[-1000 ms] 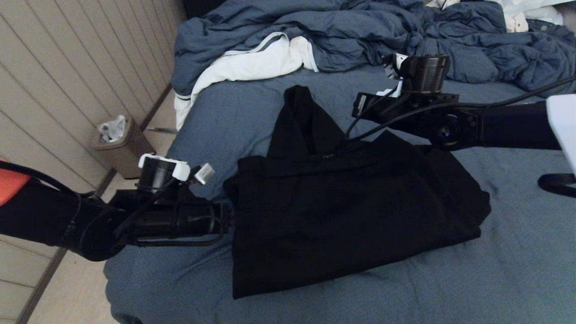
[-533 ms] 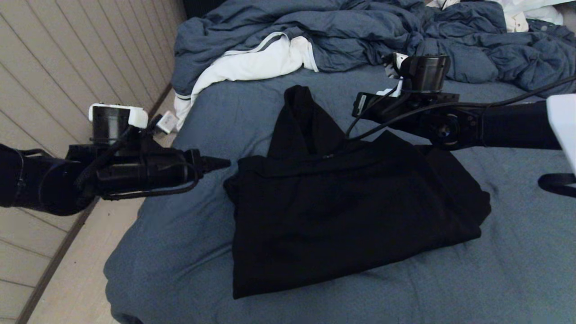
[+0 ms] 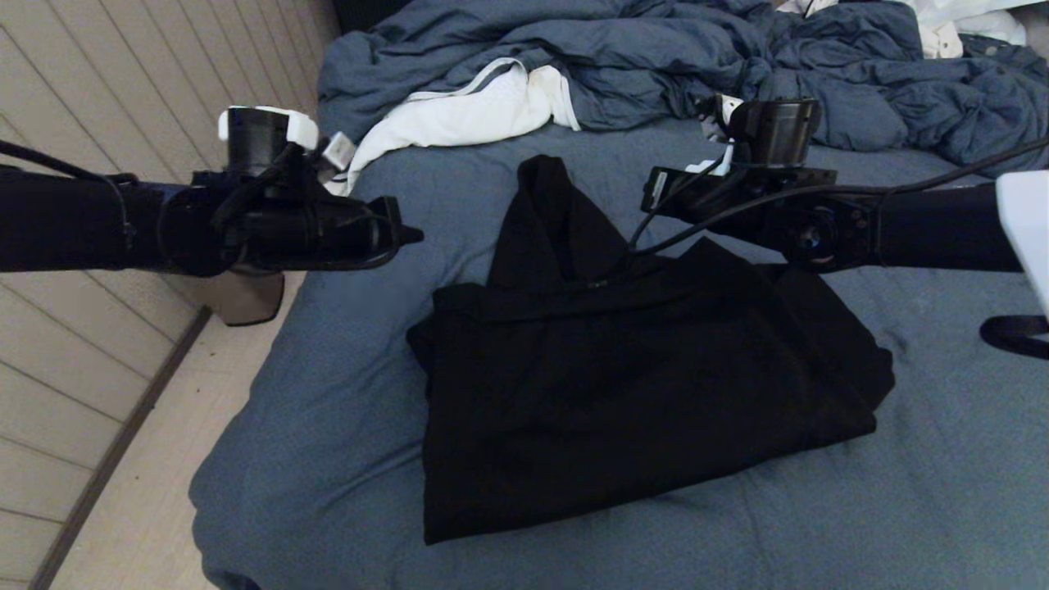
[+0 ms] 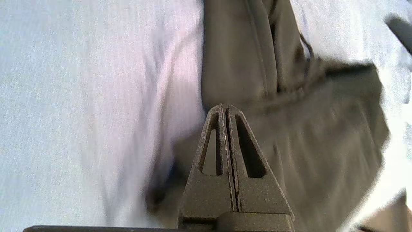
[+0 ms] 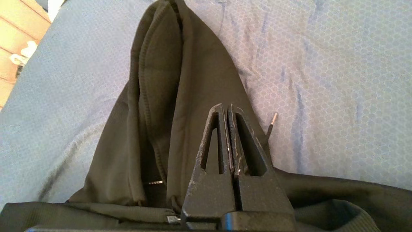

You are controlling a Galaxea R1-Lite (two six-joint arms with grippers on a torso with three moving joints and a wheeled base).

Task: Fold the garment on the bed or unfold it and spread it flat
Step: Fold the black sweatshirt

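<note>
The garment, a black hooded sweatshirt, lies folded into a rough rectangle in the middle of the bed. Its hood points toward the far side. My left gripper hovers above the sheet, left of the hood, shut with nothing in it. In the left wrist view its closed fingertips hang over the garment's edge. My right gripper is shut and empty too, raised over the base of the hood beside a drawstring tip.
A crumpled blue-grey duvet and a white cloth are heaped along the far side of the bed. The bed's left edge drops to the floor, where a bin stands by the panelled wall, partly behind my left arm.
My left gripper left the garment's left edge, closed, and rose toward the far side. The garment and the right arm stayed put.
</note>
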